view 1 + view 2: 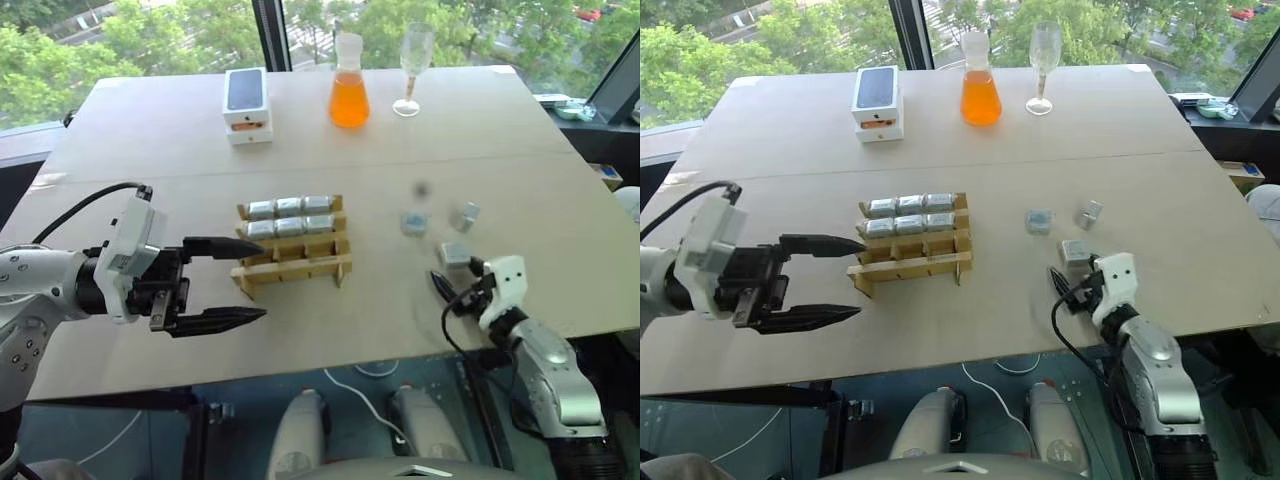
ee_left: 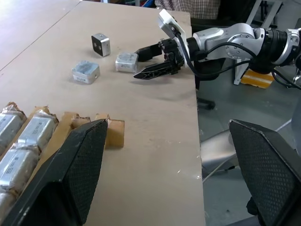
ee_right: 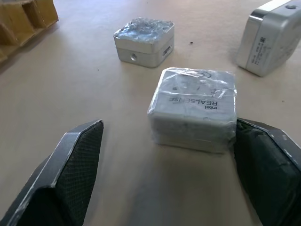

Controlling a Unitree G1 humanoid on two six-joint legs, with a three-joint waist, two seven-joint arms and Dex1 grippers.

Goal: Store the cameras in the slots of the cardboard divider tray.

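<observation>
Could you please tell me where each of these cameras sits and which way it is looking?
Left eye and right eye views: on the head, looking forward and down at the table; both arms show, with the divider tray between them.
Left wrist view: looks past the open left hand across to the right hand.
Right wrist view: looks along the open right hand at a wrapped camera.
Shared: the three loose cameras show in all views.

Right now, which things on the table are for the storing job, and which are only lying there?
For the job: cardboard divider tray; six stored cameras; three loose cameras.

Lying about: stacked white phone boxes; orange flask; wine glass.
</observation>
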